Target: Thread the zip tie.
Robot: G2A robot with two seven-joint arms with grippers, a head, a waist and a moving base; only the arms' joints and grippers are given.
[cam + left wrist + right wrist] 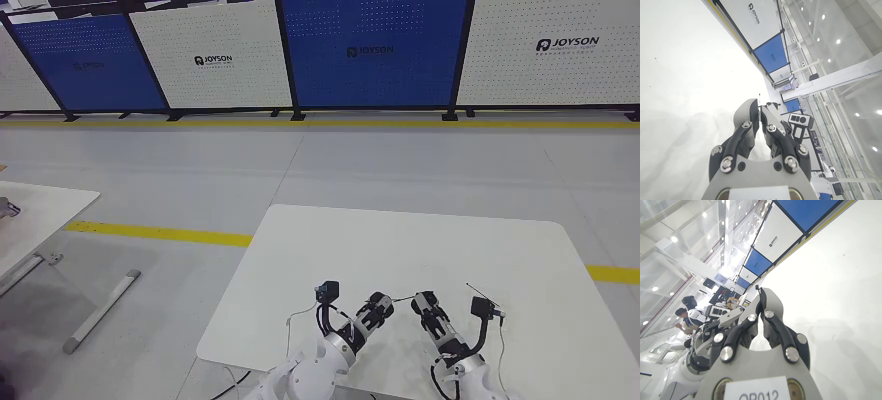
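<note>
Black zip tie (756, 287) held by both grippers.
Matte white table (420, 240) on a grey floor (400, 160) with yellow lines (160, 233), blue and white perforated panels (372, 50) beyond the table. Over the table's near edge the right gripper (762, 296) clamps tight on the thin tie, whose small square head pokes past the fingertips; the left gripper (759, 106), closed to a sliver, nips a hair-thin end.

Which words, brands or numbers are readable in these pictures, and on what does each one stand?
"JOYSON": on the white wall panel and on the neighbouring blue panel.
"OP012": on the white label behind the right jaws; its lower part is cut off.
Second label, behind the left jaws: print cut off, unreadable.
Small line under each panel logo: too small to read.
</note>
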